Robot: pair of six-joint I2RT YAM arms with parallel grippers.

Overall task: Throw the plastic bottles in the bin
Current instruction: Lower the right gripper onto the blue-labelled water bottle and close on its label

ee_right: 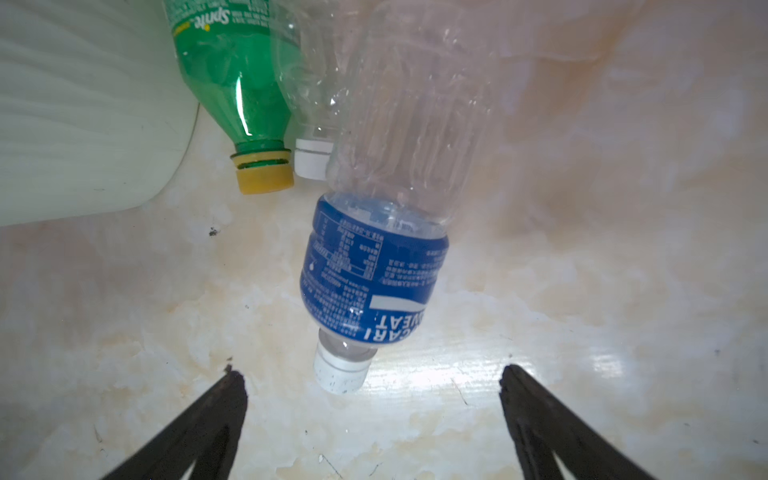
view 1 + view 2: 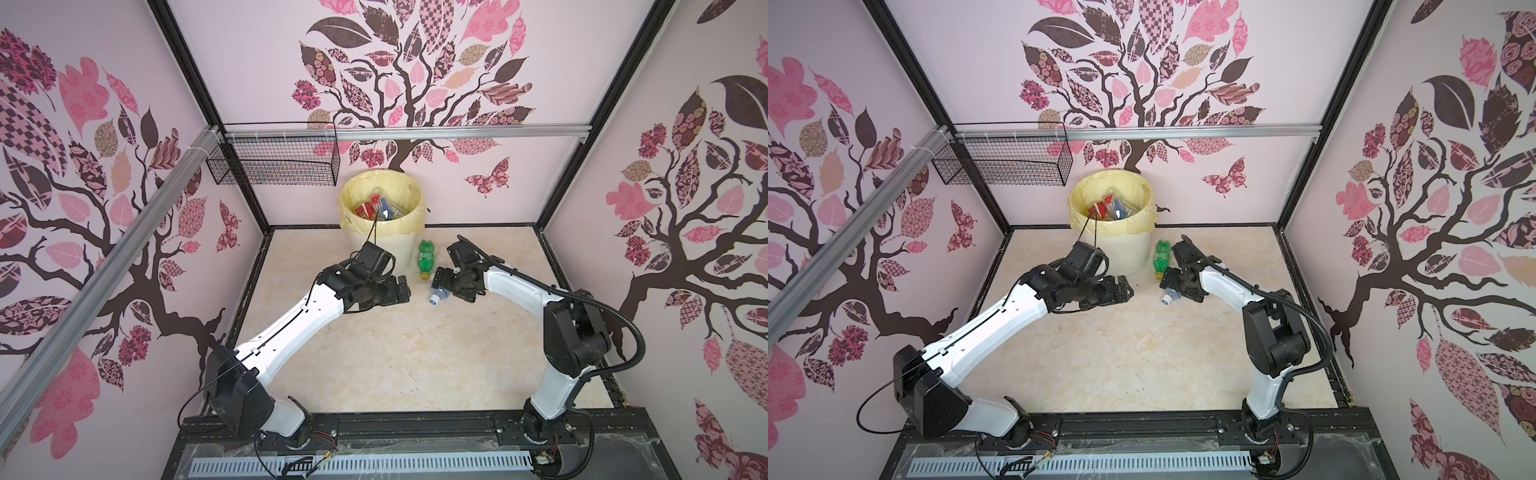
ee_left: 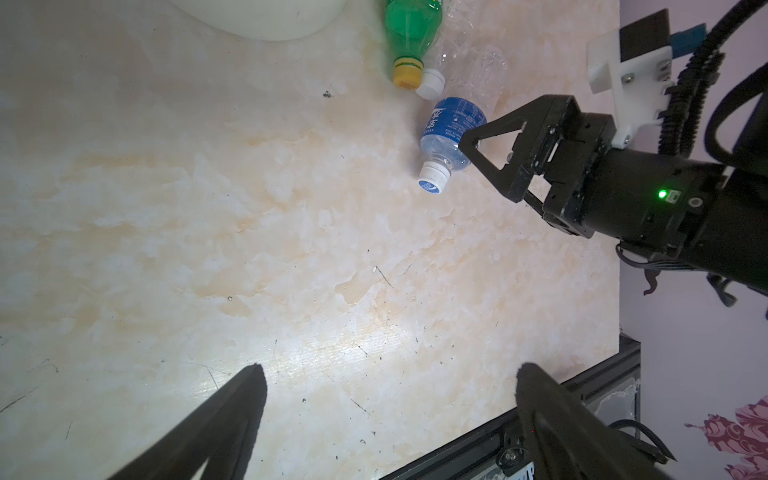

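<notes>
Cream marble-look counter [image 2: 415, 353] lies bare at the front. Over it the left gripper [image 3: 390, 370] hangs empty with its jaws spread wide.

Further in, the right gripper [image 1: 372, 377] is also wide apart and grips nothing. It is poised at the cap end of the blue-labelled bottle [image 1: 374, 270], which lies on its side with its white cap pointing toward the gripper.

To take this bottle well, the jaws should probably straddle the label band, which looks stiffer than the thin ribbed body, and close squarely across the width. Clamped on the cap or the crumpled end, it would likely squirt out.

Its body lies over a label-less clear bottle [image 1: 311, 83], whose white cap sits just beside it. That cap in turn touches the yellow cap of the green bottle [image 1: 232, 79], which lies against the foot of the bin [image 2: 405, 249]. A straight upward lift should spare both neighbours.

The bin stands at the back wall, already holding several bottles [image 2: 376, 208]. Its rim is high, so the carry needs height. In both top views the left arm's wrist and cable cross in front of the bin, which may crowd the approach. A black wire basket [image 2: 274, 162] hangs left of the bin, out of the way.
</notes>
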